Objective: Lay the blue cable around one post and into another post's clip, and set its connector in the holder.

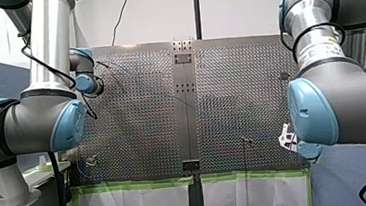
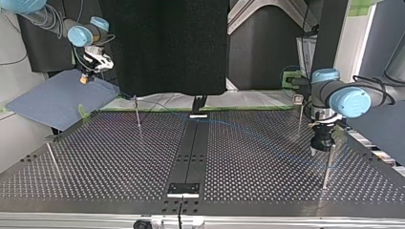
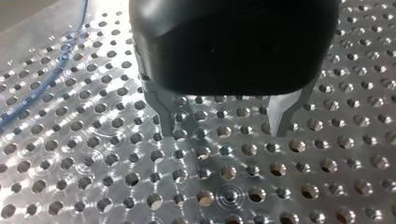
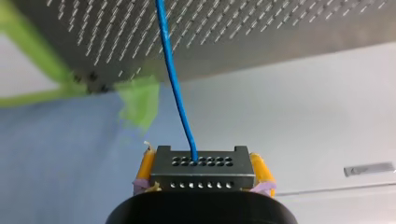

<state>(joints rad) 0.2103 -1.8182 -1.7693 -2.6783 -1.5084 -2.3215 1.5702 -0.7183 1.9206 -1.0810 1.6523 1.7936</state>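
My right gripper [image 4: 203,179] is shut, its yellow pads [image 4: 145,170] clamped on the dark connector [image 4: 203,169] of the blue cable [image 4: 172,74]. The cable runs from the connector up to the table's edge. In the top view this gripper [image 2: 86,78] hangs off the table's far left corner, over a blue sheet. The cable [image 2: 248,130] shows faintly across the plate toward my left gripper [image 2: 321,149]. My left gripper [image 3: 224,128] hovers just above the perforated plate, metal fingers [image 3: 167,119] open and empty, with a stretch of cable [image 3: 44,88] lying off to one side.
Thin posts stand on the plate in the top view: one far left of centre [image 2: 137,115], one with a clip at the far right [image 2: 298,101], one near right [image 2: 326,167], one near left [image 2: 52,160]. A black strip [image 2: 191,148] runs down the middle. Green tape [image 1: 138,185] lines the edge.
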